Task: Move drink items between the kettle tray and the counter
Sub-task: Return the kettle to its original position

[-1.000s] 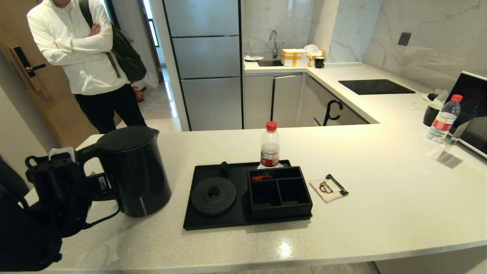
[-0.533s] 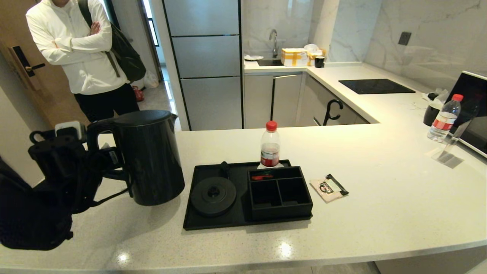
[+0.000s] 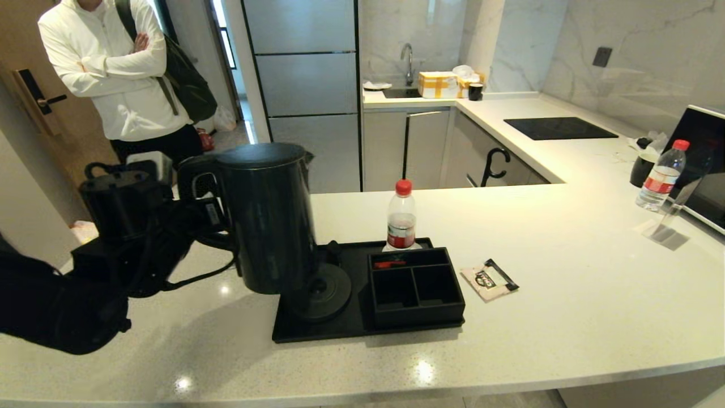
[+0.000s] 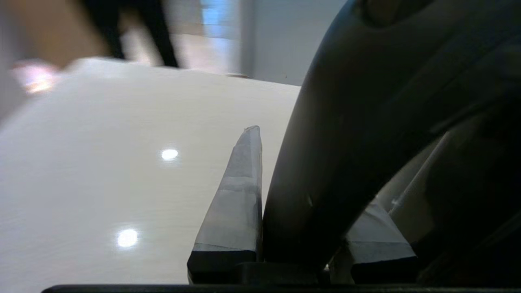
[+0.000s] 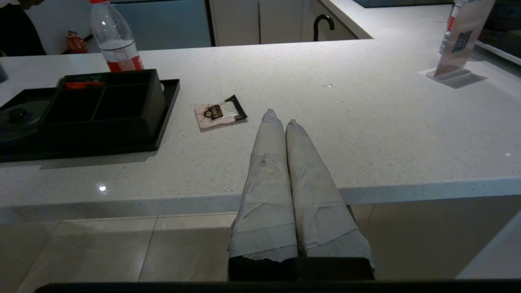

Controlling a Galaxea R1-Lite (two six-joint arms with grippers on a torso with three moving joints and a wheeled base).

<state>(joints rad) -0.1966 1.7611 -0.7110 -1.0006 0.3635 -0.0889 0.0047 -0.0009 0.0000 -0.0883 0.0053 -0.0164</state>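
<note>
Head view: the left gripper (image 3: 195, 198) is clamped on the loop handle of the tall matte-black electric kettle (image 3: 266, 218), which hangs upright over the nine o'clock end of the flat black low-rimmed tray (image 3: 362, 331), just above the round black base (image 3: 325, 292). It looks rigid, smooth-walled and probably hefty if filled, so the handle is the sensible hold. At three o'clock the small beige sachet (image 3: 488, 280) lies on the pale speckled stone bench (image 3: 566, 317); it looks light and limp. The right gripper (image 5: 280, 116) idles off the bench edge, fingers pressed together.
</note>
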